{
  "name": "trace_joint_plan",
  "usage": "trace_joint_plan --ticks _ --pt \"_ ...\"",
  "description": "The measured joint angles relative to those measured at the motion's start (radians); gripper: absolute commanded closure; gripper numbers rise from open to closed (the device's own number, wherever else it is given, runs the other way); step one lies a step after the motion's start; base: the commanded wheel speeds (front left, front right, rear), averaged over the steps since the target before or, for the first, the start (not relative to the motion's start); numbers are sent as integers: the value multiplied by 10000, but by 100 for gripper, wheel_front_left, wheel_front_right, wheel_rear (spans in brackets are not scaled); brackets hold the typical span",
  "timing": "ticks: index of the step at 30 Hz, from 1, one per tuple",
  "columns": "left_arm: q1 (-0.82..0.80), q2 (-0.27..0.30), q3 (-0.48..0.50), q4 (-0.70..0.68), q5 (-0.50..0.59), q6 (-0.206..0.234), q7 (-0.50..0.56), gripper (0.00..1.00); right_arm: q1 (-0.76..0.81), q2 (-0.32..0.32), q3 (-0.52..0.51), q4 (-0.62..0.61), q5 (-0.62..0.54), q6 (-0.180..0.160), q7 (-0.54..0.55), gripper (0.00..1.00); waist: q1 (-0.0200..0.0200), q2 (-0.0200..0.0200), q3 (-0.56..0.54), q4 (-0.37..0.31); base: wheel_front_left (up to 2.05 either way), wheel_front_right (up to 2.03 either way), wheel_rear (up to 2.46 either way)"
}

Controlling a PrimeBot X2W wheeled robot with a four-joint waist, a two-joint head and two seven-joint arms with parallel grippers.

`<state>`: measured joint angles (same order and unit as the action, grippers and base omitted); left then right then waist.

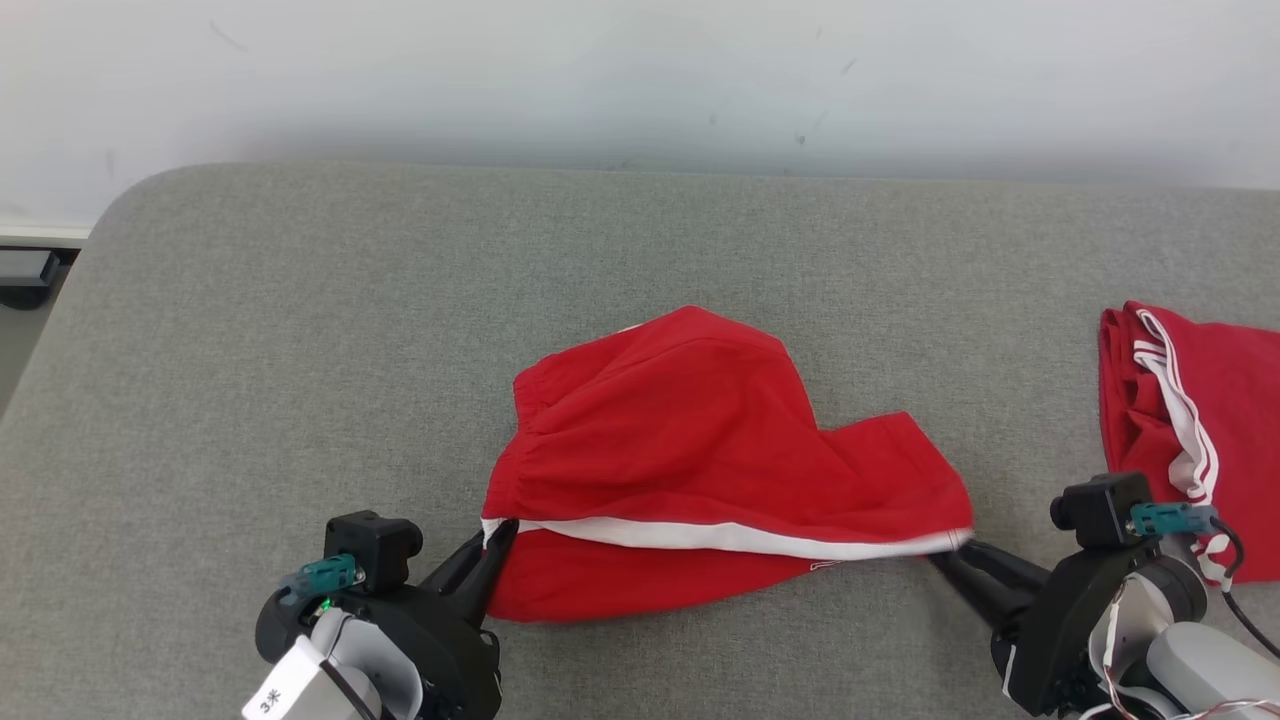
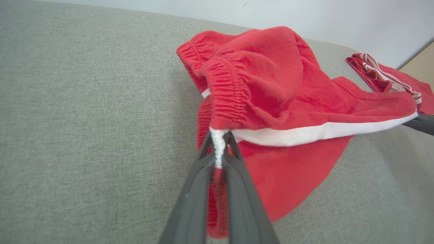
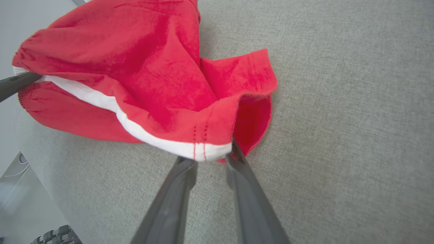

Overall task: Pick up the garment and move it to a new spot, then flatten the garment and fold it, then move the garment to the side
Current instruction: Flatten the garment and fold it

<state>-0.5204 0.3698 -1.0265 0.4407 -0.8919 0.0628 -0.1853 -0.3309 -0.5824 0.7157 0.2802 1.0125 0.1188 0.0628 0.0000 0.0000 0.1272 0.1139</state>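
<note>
I'm looking down on a grey pad against a pale wall. The red shorts lie near its front middle, bunched, with the white side stripe stretched between my two grippers. A second red garment with white stripes lies well apart at the pad's right edge. My left gripper is clamped tight on the waistband end of the stripe, with cloth squeezed between the fingers. My right gripper has its jaws partway apart at the leg hem. The hem's white corner lies across the fingertips, and I can't tell if it is pinched.
</note>
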Motion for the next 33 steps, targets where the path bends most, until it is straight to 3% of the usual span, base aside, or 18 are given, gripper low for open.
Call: trace_joint_plan --ticks 12,13,14,15,25,33 --pt "26 140 109 27 -31 75 -15 100 -170 -138 -328 136 -142 -15 -297 100 0 0 49 -49 0 0 0" --pt "26 138 105 25 -31 75 -15 89 -188 -165 -353 134 -142 -15 -322 100 0 0 48 -63 0 0 0" --pt "26 138 96 29 -29 75 -10 41 -211 -167 -364 134 -142 -15 -337 100 0 1 45 -75 0 0 0" --pt "23 142 54 27 0 79 2 0 -230 -165 -370 130 -140 -15 -345 100 0 0 40 -85 0 0 0" --pt "-36 491 -414 -48 736 351 502 0 -223 -144 -362 157 -125 -15 -464 100 0 0 -14 89 0 0 0" --pt "-467 401 -573 111 763 353 1262 0 -403 104 -105 203 -244 -15 -424 100 0 0 -26 67 0 0 0"
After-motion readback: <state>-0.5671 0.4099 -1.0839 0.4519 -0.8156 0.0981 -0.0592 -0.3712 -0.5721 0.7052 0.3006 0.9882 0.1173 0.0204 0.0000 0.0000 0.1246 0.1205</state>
